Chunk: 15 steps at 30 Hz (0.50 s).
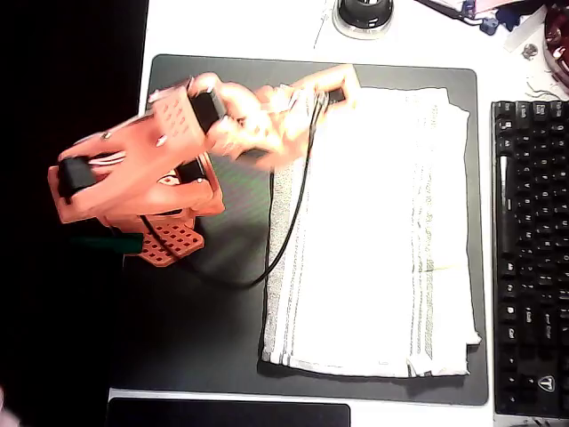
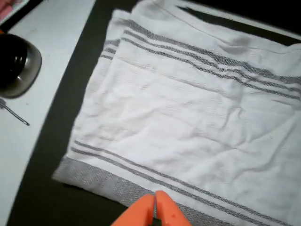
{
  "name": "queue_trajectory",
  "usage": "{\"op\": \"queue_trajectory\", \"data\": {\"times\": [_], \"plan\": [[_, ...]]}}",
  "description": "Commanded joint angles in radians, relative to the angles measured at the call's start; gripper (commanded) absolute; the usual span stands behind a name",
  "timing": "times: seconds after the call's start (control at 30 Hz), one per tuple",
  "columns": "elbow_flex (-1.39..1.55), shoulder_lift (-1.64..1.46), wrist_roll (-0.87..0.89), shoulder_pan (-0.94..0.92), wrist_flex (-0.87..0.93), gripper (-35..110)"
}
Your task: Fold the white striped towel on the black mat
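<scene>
While the black mat [image 1: 204, 338] covers most of the white table [image 1: 231, 31] in the overhead view, the white striped towel [image 1: 382, 231] lies flat on its 3 o'clock half, already doubled over, with grey stripe bands running along its long edges. At 3 o'clock, just off the mat, sits a black keyboard [image 1: 532, 258]. An orange arm [image 1: 142, 169] stands at 9 o'clock and reaches toward 12, its blurred gripper [image 1: 333, 84] above the towel's upper corner; a black cable [image 1: 293, 213] trails from it across the cloth. At 12 o'clock, beyond the mat, rests a round black-and-silver object [image 1: 363, 16]. Seen from the wrist, the orange fingertips [image 2: 162, 212] press together with nothing between them, at 6 o'clock over the towel's grey border [image 2: 108, 183].
</scene>
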<state>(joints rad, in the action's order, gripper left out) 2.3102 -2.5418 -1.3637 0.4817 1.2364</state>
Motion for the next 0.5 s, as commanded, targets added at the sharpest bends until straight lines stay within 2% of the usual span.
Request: {"op": "queue_trajectory", "data": {"times": [0.0, 0.2, 0.47], "plan": [[-0.198, 0.222, 0.074, 0.081, 0.014, 0], [-0.480, 0.566, 0.173, 0.160, 0.023, 0], [-0.856, 1.035, 0.305, 0.169, 0.075, 5]]}}
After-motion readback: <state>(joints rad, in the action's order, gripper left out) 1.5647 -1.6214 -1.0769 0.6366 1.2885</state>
